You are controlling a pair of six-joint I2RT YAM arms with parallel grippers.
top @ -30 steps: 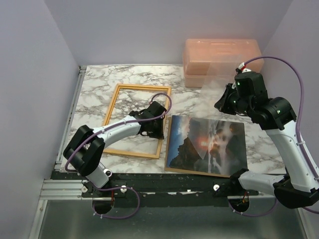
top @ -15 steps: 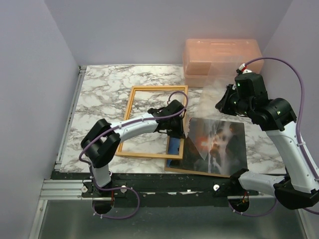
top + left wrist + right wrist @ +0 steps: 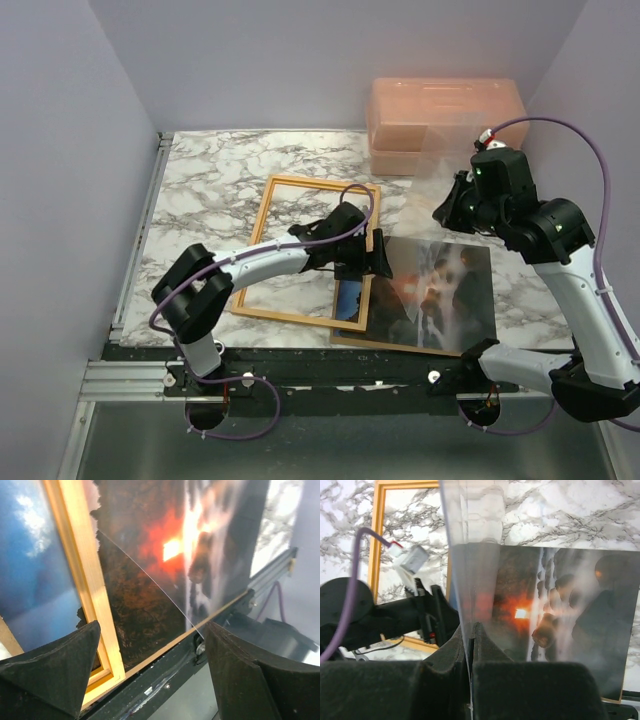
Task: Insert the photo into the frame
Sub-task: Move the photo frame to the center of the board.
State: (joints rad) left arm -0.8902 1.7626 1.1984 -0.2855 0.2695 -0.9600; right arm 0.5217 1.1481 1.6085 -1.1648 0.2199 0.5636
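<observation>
The left fingers (image 3: 50,675) are spread wide and hold nothing. They hang just over the right rail of the frame (image 3: 322,182), which lies across the left strip of the photo (image 3: 440,290). The photo rests face up on a brown board (image 3: 165,647) at the near right part of the table (image 3: 200,190). A band of its blue sky shows inside the frame's opening.

The frame looks only partly over the print and a little skewed to it. I judge the step in hand to be squaring the two up. This would go best by pressing on the wooden rail alone and sliding it flat, so the glossy print is not dragged or creased under it.

The right fingers (image 3: 445,680) are pinched together on a clear sheet (image 3: 470,555), held upright above the far edge of the photo. The sheet needs to keep out of the left arm's way.

Room is tight toward the near edge of the table. The board's edge runs right beside the black rail (image 3: 270,580) there, so a push that way risks a slip off the table. The pink box (image 3: 445,105) fills the far right corner. Bare marble lies toward the left and far edges.
</observation>
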